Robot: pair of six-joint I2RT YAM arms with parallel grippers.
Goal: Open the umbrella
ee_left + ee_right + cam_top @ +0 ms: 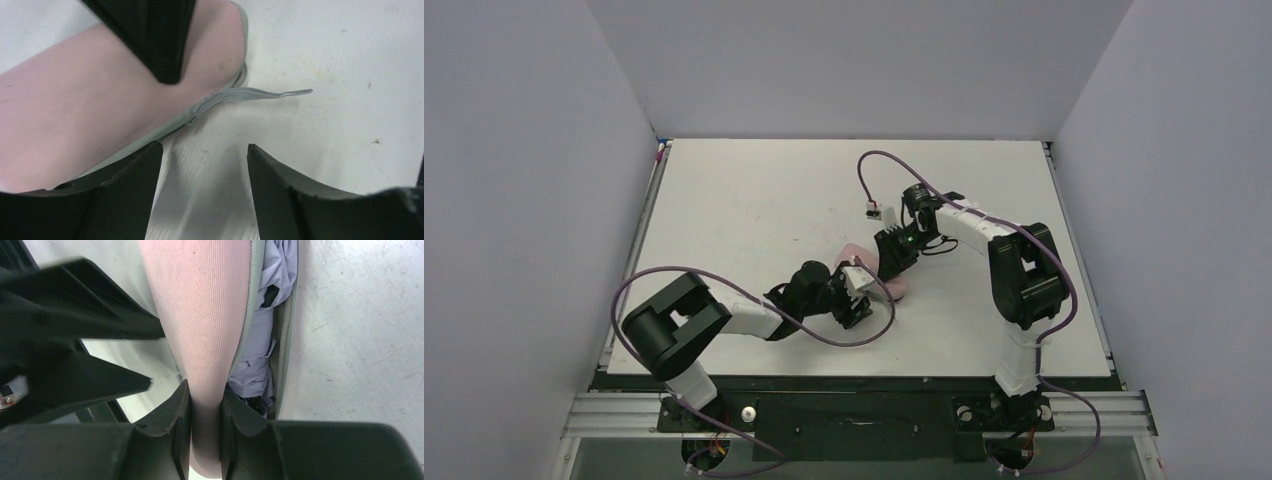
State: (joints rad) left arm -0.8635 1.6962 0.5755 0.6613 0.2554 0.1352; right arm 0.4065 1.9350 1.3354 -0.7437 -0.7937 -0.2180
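The umbrella (pixel 260 355) lies folded inside a pale pink case (pixel 210 315); its lilac fabric and a bit of black show through the opened side. My right gripper (pixel 206 390) is shut on the case's pink upper flap, holding it lifted. In the left wrist view the case (pixel 75 125) fills the upper left, with its grey zipper strap (pixel 250 93) lying loose on the table. My left gripper (pixel 205 150) is open just in front of the case's edge, with only bare table between its fingers. From above, both grippers (pixel 859 300) (pixel 894 255) meet at the case (pixel 898 286).
The white table (pixel 754 200) is walled in by grey panels on three sides. Purple cables (pixel 864 170) loop from both arms. The right arm's finger (pixel 160 40) hangs over the case in the left wrist view.
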